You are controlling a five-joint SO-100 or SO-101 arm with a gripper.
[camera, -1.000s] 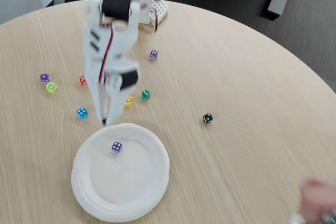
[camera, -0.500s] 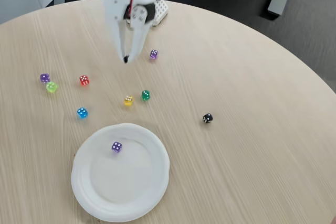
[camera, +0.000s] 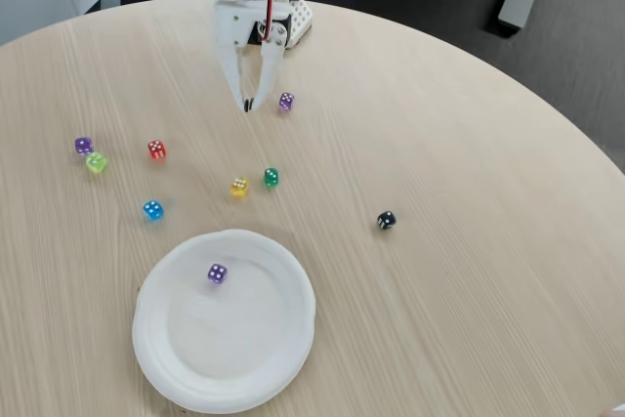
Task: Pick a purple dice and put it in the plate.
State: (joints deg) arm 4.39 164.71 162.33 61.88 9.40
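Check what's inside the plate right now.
One purple dice lies in the plate, toward its upper left in the fixed view. The rest of the plate's inside looks bare white. Anything beneath the plate is covered and cannot be seen.

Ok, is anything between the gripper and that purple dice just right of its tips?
Nothing visible. The white two-finger gripper has only bare wooden table between it and the small translucent purple dice in the fixed view.

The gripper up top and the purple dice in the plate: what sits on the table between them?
In the fixed view, between the gripper and the purple dice in the plate, the yellow dice lies roughly on that line, the green dice just right of it.
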